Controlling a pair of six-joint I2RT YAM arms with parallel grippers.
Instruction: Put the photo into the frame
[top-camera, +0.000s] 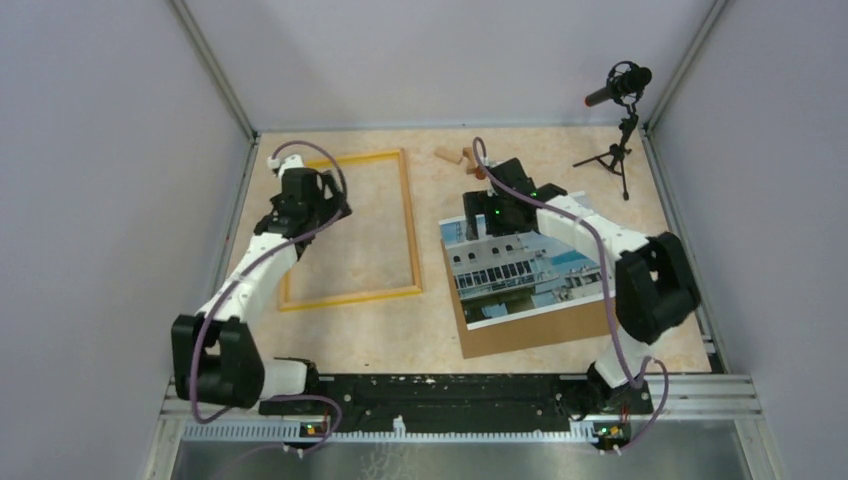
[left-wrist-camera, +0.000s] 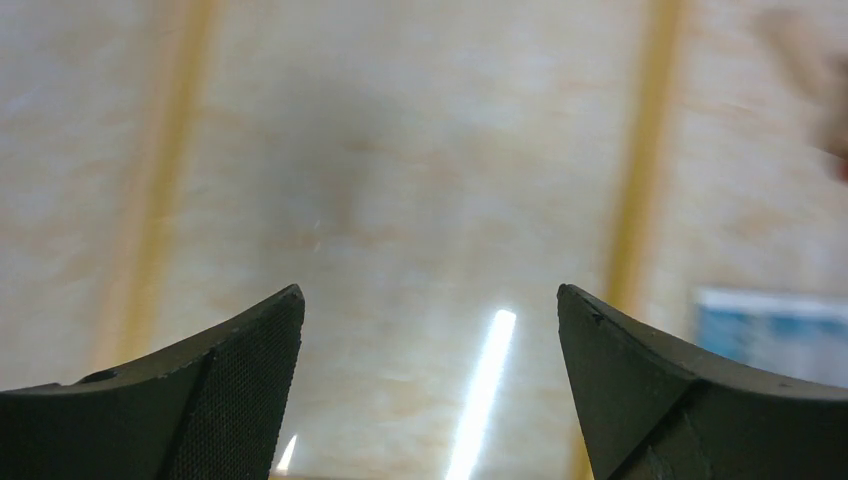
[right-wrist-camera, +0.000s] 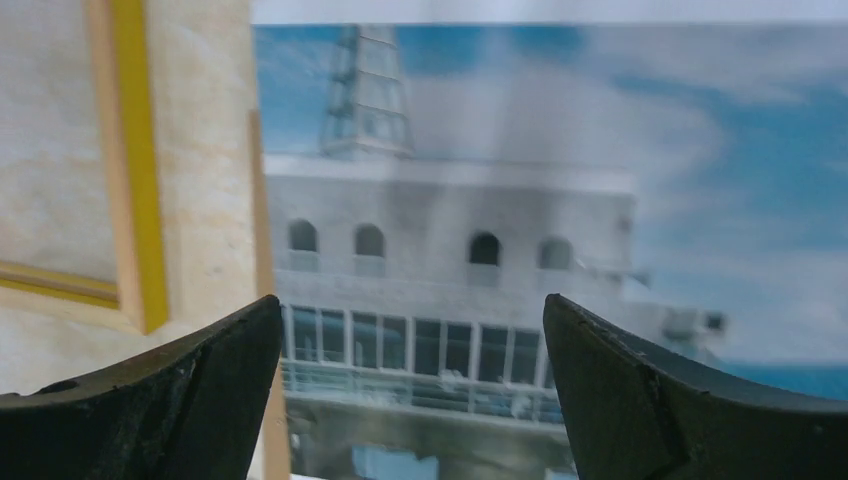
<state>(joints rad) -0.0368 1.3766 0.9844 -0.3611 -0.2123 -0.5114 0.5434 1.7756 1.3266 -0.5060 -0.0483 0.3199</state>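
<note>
The pale, marbled table (top-camera: 400, 340) carries everything. The frame (top-camera: 411, 225) lies flat on its left half, a thin yellow-orange rectangle with bare tabletop showing through it.

Right of the frame, and clear of it, lies a brown backing board (top-camera: 520, 338), turned slightly askew to the frame's rails. The photo (top-camera: 530, 275) lies face up on that board, so it is outside the frame. Its print shows a white building with several storeys under a blue sky. The board's brown edge shows past the photo on the side nearer the frame and along the near side.

Beyond the frame's far right corner, towards the right wall, stands a black microphone on a tripod (top-camera: 620, 100).

The left gripper (top-camera: 332, 207) hovers over the frame's far left part. In its wrist view the left gripper (left-wrist-camera: 428, 292) has its jaws spread wide with nothing between them, and blurred frame rails (left-wrist-camera: 640, 180) run on either side.

The right gripper (top-camera: 482, 222) hangs over the photo's far edge, on the side nearer the frame. Its wrist view shows the right gripper (right-wrist-camera: 411, 298) with jaws released and apart, the photo (right-wrist-camera: 600, 150) below them and a corner of the frame (right-wrist-camera: 130, 180) to the left.

Small brown wooden pieces (top-camera: 455, 157) lie just right of the frame's far right corner.
</note>
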